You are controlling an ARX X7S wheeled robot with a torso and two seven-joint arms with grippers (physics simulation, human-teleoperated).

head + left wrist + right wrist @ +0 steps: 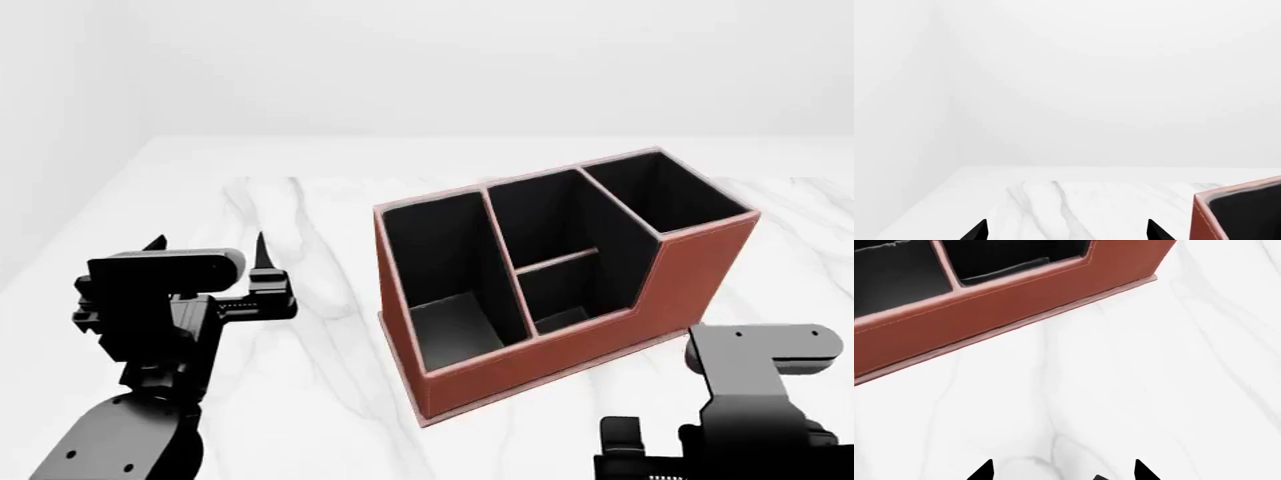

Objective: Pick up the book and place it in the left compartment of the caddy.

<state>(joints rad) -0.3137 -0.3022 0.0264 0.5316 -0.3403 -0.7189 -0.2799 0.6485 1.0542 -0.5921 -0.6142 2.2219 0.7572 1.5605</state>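
Observation:
The reddish-brown caddy (674, 290) stands mid-table, its taller end at the right. Its left compartment (447, 270) is a long black-lined slot; I see only dark lining in it. The caddy's corner shows in the left wrist view (1199, 220), and its front wall in the right wrist view (1007, 300). I cannot make out the book in any view. A small dark corner (1101, 478) sits between the right fingertips; I cannot tell what it is. My left gripper (210, 243) (1066, 231) is open and empty, left of the caddy. My right gripper (1063, 471) is open above bare table in front of the caddy.
The white marble table (307, 320) has its left edge near my left arm and its far edge against a white wall. My right arm (761, 400) fills the lower right of the head view and hides the table under it.

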